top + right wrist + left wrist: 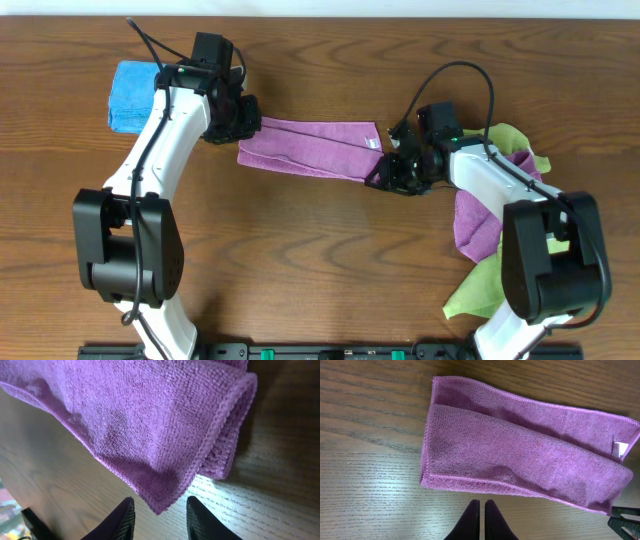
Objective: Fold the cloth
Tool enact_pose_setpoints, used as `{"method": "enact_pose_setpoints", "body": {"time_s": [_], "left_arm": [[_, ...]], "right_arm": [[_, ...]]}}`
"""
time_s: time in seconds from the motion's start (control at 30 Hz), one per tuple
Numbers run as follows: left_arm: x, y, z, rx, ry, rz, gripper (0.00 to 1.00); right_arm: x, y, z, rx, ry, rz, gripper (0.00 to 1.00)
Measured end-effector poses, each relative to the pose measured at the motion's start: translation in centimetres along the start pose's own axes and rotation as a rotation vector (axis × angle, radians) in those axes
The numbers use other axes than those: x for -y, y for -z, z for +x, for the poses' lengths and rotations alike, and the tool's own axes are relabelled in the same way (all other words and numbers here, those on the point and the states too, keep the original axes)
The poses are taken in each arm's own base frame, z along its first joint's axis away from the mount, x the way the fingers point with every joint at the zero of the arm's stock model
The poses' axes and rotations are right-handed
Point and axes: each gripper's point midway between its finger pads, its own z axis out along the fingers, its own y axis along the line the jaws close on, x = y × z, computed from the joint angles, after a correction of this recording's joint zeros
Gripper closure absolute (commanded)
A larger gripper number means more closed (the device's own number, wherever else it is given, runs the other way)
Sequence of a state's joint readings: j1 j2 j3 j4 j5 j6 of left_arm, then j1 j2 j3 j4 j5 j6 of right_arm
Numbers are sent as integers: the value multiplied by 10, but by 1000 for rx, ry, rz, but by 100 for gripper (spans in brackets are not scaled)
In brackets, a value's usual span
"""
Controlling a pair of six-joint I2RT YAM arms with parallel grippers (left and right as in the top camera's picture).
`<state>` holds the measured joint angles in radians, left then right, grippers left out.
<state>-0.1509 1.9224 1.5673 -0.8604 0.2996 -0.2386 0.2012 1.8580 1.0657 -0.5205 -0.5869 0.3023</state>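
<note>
Bright, sharp views (mild glare)

left arm: comes up from the near edge of the desk toward the far left corner, wrist bent in toward the desk centre. left pincer: raised, both dark fingers pressed together, fully closed. right arm: reaches from the near right corner toward the middle of the desk. right pincer: tilted down, fingers parted with a clear gap, clamping nothing.

The cloth tag shows nothing readable.
</note>
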Motion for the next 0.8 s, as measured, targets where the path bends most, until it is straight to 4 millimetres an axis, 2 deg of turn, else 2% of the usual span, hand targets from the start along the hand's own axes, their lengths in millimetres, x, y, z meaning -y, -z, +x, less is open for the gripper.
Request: {"method": "enact_pose_setpoints", "body": {"time_s": [0.23, 0.3, 0.4, 0.6, 0.63, 0.67, 0.7, 0.73, 0.8], "left_arm": [[0, 0, 0, 0, 0, 0, 93], [0, 0, 0, 0, 0, 0, 93], [0, 0, 0, 0, 0, 0, 93], [0, 0, 0, 0, 0, 0, 93], [0, 0, 0, 0, 0, 0, 93], [0, 0, 0, 0, 0, 0, 93], [0, 0, 0, 0, 0, 0, 94], [0, 0, 0, 0, 0, 0, 94], [0, 0, 0, 0, 0, 0, 93]], "right_arm": [[-6, -5, -3, 11, -12, -9, 68], [-4, -8, -3, 6, -24, -8, 77], [-4, -9, -4, 11, -43, -11, 96], [-5, -9, -6, 18, -44, -18, 99], [-5, -9, -6, 17, -44, -17, 91], [-6, -9, -6, 15, -44, -20, 76], [-5, -9, -4, 9, -56, -19, 65], [-5, -9, -1, -4, -66, -17, 59], [-2, -9, 6, -30, -87, -11, 53]]}}
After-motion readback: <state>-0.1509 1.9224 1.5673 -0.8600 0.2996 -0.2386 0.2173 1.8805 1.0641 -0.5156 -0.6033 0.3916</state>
